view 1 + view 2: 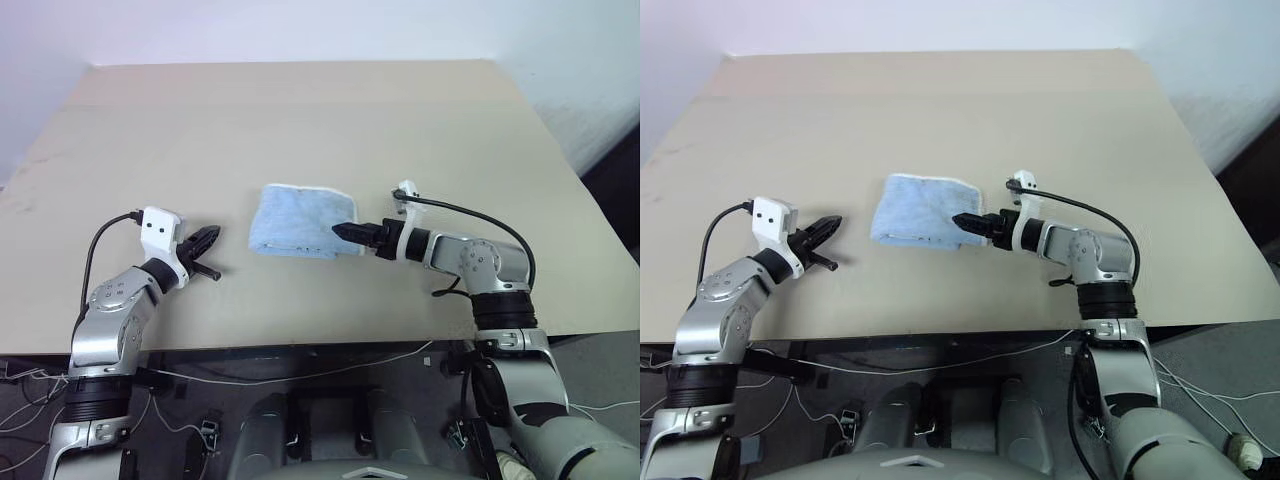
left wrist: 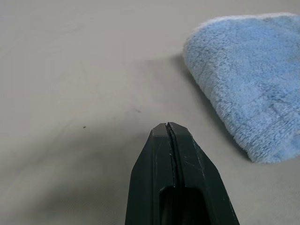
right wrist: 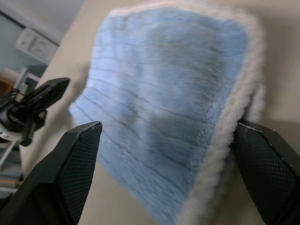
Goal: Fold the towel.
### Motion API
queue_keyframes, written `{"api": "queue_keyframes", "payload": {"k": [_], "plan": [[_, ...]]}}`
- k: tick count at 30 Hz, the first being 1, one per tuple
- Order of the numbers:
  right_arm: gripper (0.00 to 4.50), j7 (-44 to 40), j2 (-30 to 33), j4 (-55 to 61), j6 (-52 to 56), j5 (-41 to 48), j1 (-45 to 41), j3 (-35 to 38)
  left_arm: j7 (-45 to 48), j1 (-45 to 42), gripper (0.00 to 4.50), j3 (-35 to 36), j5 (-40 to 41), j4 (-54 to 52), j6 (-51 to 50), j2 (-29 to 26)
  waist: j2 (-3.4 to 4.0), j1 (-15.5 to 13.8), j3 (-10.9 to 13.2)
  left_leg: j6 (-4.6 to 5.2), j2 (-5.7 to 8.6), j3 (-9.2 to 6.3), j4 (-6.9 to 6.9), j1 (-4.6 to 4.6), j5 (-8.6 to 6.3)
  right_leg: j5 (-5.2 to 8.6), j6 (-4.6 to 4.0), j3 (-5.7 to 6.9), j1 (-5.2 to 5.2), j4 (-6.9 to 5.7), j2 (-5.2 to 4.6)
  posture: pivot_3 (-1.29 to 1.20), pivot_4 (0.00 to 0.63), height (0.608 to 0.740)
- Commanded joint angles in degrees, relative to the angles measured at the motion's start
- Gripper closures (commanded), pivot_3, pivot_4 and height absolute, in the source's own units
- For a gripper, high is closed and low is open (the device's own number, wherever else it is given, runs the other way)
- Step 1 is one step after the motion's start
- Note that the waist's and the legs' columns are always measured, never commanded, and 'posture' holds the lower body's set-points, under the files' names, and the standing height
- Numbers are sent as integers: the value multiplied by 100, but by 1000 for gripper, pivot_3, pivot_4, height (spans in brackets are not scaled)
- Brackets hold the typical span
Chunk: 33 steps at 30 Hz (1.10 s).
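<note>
The towel (image 1: 295, 220), light blue terry with white edging, lies folded into a small pad in the middle of the tan table (image 1: 300, 110). My right gripper (image 1: 345, 231) is at the towel's right edge, pointing left. Its jaws stand wide open in the right wrist view, and the towel's white-edged corner (image 3: 164, 70) lies between the two black fingers (image 3: 75, 164). My left gripper (image 1: 210, 238) hovers over bare table a short way left of the towel (image 2: 248, 79), apart from it. Its fingers (image 2: 159, 159) are pressed together with nothing between them.
The table's front edge (image 1: 300, 350) runs just in front of both arms, with cables (image 1: 300, 375) hanging below it. The table's right edge (image 1: 570, 160) drops to a dark floor area. A pale wall stands behind the far edge.
</note>
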<state>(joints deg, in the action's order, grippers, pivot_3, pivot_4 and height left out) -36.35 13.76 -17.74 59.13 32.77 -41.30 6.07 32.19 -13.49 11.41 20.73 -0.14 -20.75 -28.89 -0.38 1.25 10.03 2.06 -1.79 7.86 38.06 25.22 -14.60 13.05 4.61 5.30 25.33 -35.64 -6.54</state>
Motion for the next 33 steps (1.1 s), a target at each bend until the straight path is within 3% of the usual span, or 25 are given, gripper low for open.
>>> {"api": "queue_keyframes", "payload": {"k": [1, 10, 14, 24, 33], "plan": [[26, -37, -269, -150, 80, 82, -231, -111, 8, 8, 4500, 41, 33, -206, 44, 13, 0, -3, 0, 0, 0, 0, 0, 0, 0, 0, 0, 0, 0, -1, 1, 0, 150, 740], [26, 207, -792, -1006, 1, 80, -678, 191, -14, 44, 4500, 27, 5, -232, 62, 86, -2, 31, -1, -5, -4, 1, 7, 1, 3, 0, 1, 0, 0, -8, 8, 0, 150, 740], [924, 247, -816, -1126, 50, 120, -719, 364, -26, 131, 4500, 54, 17, -300, 60, 89, -2, 91, -1, -6, -4, 0, 7, 1, 4, 1, 1, 1, 0, -28, 7, 0, 150, 740], [4434, 239, -843, -973, 150, 188, -615, 435, -29, 172, 4500, 56, 18, -316, 56, 77, -7, 120, -5, -8, -4, -1, 7, 0, 5, 2, 2, 1, 0, -33, 7, 0, 150, 740], [4490, 637, -794, -750, 210, 718, -643, 1290, -17, 212, 4500, 42, 13, -372, 61, 77, -6, 104, -4, -10, -3, -1, 8, 0, 6, 2, 2, 0, 0, -36, 6, 0, 150, 740]]}}
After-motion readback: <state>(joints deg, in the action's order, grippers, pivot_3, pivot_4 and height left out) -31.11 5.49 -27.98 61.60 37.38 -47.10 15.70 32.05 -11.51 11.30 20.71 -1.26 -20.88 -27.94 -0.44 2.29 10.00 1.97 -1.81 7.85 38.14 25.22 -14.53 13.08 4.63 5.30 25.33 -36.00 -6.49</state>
